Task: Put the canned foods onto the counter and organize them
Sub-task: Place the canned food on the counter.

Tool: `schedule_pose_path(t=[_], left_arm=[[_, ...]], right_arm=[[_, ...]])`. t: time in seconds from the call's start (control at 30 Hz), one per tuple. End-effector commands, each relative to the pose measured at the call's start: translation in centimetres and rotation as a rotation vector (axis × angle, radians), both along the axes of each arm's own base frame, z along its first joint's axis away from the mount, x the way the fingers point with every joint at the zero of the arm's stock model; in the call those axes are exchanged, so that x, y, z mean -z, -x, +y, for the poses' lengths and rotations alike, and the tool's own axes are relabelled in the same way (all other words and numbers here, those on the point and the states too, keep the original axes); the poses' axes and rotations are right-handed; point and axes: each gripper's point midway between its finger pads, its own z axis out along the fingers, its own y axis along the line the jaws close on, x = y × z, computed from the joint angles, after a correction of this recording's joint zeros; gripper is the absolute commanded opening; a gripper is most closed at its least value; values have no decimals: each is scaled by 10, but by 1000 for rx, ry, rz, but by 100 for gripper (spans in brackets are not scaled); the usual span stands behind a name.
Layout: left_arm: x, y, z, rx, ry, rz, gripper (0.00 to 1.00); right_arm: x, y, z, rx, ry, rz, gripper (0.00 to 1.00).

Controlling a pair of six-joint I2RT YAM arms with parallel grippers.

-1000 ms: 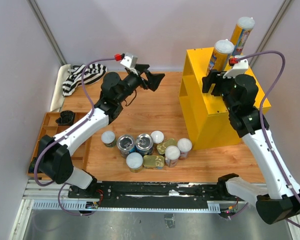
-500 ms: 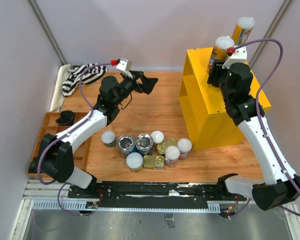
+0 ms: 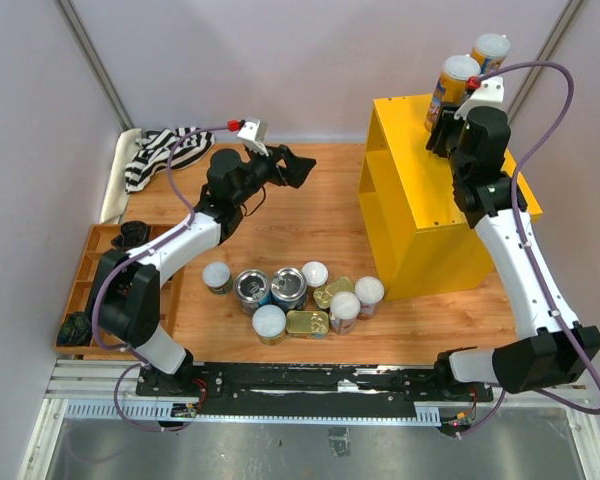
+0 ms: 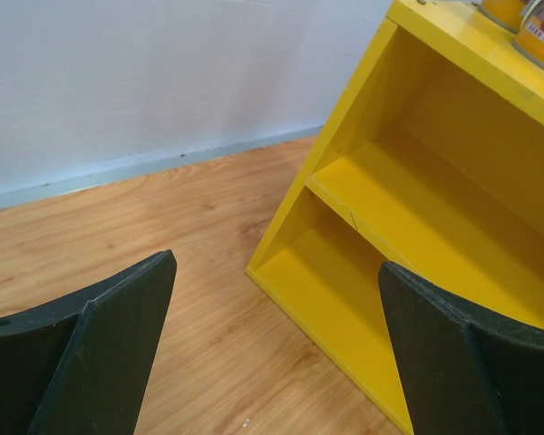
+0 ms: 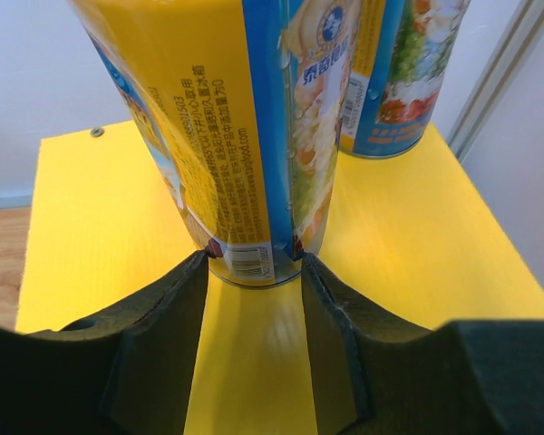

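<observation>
Fingers (image 5: 163, 335) of the right gripper (image 5: 252, 272) are pressed against the near side of the yellow tube (image 5: 218, 136), low at its base. The tube stands on top of the counter (image 5: 100, 208), upper right of the overhead view. A second tube (image 5: 408, 72) stands just beside it, toward the far corner; whether they touch I cannot tell.

Risk, my reading: the fingertips push very low on a tall tube. Any sideways drag could tip it into the neighbour. Both stand near the counter's back edge, so either could go over. A straight pull-back looks safest.

Left gripper (image 4: 276, 267) has its fingers wide apart and holds nothing. It hangs over the table (image 3: 310, 215) at upper centre, facing the counter's two shelves. The other cans (image 3: 290, 300) are clustered at lower centre, packed tight, so neighbours crowd any pick. Wooden tray (image 3: 95, 265) and striped cloth (image 3: 165, 150) lie at left, out of the way.
</observation>
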Motion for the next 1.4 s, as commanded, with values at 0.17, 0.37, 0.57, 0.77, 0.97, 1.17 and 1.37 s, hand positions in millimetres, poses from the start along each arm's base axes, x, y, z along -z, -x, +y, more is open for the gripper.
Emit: schedule_pose_path(t=[0.17,0.37,0.57,0.77,0.97,1.17,1.37], left_arm=[[-14,-16,-3,9,31,-35,98],[-12,-21,-7,18,38,-30,97],[-11,-25,-10,27,40,-25,96],[-10,-27,-12,34,42,-24,96],[-9,-26,-12,37,42,-21,96],[-10,-26,-12,39,45,-19,96],[-10,-25,-11,39,44,-19,96]], right_arm=[[-12,-29,-12,-26,-16,-24,46],[-10,-46,-5,-67,-9,-12,46],[-9,-56,-1,-88,-9,-6,46],[-11,-61,-6,-76,-10,-8,46],[-13,-62,-11,-63,-20,-11,46],[-13,-64,-12,-58,-22,-10,46],[-14,-65,-14,-47,-27,-10,45]])
